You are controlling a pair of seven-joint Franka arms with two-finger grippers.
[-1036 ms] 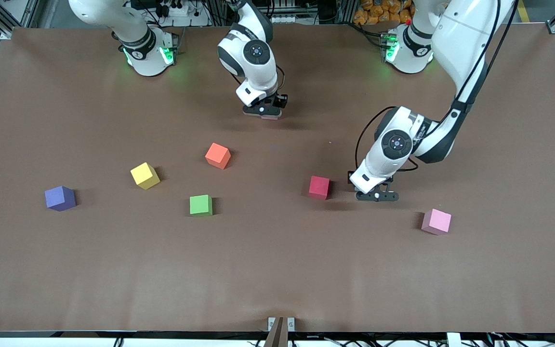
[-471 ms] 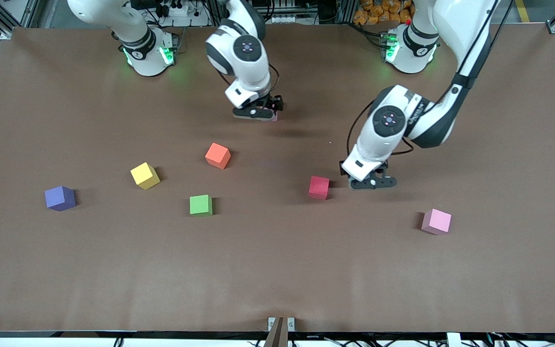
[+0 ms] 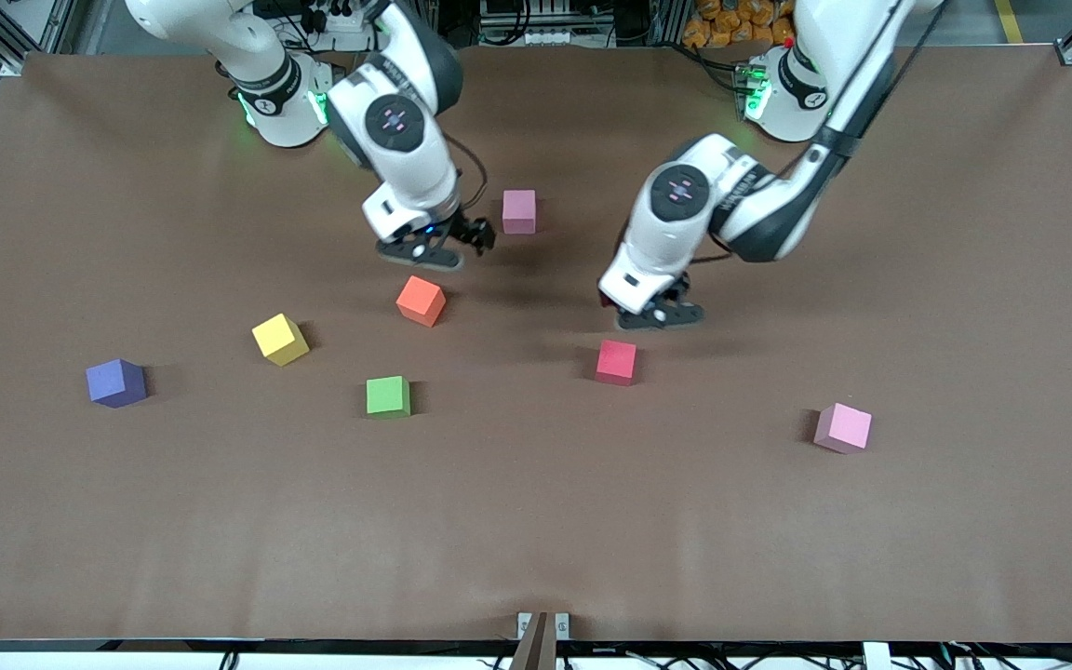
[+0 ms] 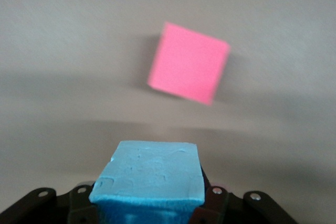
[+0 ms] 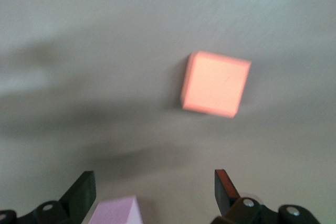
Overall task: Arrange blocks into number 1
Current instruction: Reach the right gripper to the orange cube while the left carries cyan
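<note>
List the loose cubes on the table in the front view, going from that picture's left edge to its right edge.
Purple cube → yellow cube → green cube → orange cube → pink cube by the right gripper → red cube → second pink cube.

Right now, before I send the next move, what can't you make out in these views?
- Light blue block: hidden in the front view under the left gripper; only the left wrist view shows it clamped, lower part cut off by the edge.
- Pink block beside the right gripper: only a corner shows at the right wrist view's edge.
- Red block and orange block: blurred in the wrist views.
</note>
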